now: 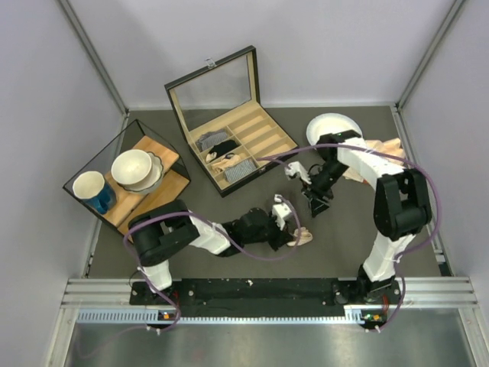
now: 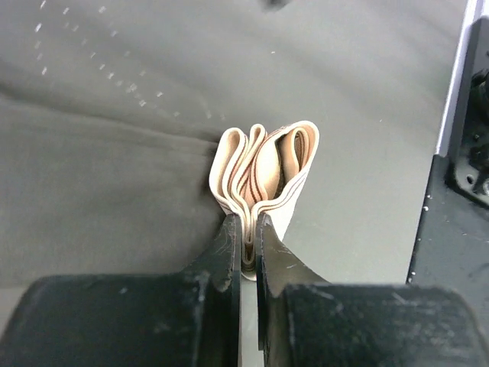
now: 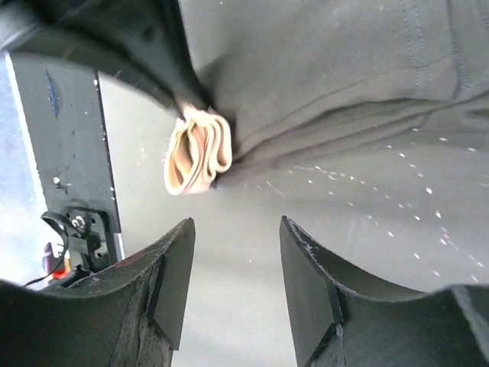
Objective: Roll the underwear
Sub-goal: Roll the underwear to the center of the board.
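No readable text, label or number shows anywhere.

Bare desk [image 1: 344, 248] lay open right of the left tool [image 1: 296, 232], whose jaws were filled by the underwear [image 2: 267, 172]. The right tool [image 1: 316, 205] hung just beside it, jaws apart. An open case [image 1: 215, 86] blocked the back, a shelf [image 1: 157, 197] the left, a white plate [image 1: 327, 124] the far right.

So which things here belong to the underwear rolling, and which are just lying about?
Job: the underwear, waistband clamped in the left end effector; the right end effector, open and empty.
Lying about: compartment box, grey striped rolls in it, peach cloths, white dish, shelf with bowl and mug.
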Motion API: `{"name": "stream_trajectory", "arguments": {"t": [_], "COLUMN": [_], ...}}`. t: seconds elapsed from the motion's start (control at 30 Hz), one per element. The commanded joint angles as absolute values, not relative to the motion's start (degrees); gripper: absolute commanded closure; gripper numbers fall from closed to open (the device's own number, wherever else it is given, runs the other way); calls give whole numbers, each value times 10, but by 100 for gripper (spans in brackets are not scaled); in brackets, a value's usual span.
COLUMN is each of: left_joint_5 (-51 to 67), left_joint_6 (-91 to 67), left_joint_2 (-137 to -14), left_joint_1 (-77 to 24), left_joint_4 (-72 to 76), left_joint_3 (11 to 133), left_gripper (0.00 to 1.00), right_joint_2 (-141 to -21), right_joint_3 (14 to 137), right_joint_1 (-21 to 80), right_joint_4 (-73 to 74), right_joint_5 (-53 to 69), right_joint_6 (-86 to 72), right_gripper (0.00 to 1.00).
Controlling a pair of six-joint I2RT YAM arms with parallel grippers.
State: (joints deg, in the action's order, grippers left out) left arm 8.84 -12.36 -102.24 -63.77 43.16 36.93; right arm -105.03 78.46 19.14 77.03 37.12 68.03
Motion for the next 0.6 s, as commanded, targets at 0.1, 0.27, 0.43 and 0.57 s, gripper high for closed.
{"name": "stream_trajectory", "arguments": {"t": [0.1, 0.27, 0.43, 0.57], "left_joint_5": [253, 301, 289, 286], "left_joint_6": [-381, -481, -504, -501], "left_joint_2": [-1069, -1122, -1124, -1119], "left_joint_1": [-530, -492, -476, -471], "left_joint_4": [510, 542, 505, 471], "left_joint_3": [332, 345, 355, 368], "left_gripper": [100, 100, 100, 100], "right_joint_2": [-924, -834, -730, -710], "right_joint_3": [728, 626, 484, 425], "right_joint_1": [178, 193, 279, 337], "right_joint_4": [798, 747, 528, 397], "right_joint_5": [436, 490, 434, 361], "right_joint_6": [769, 885, 832, 793], "right_gripper": [51, 51, 46, 45]}}
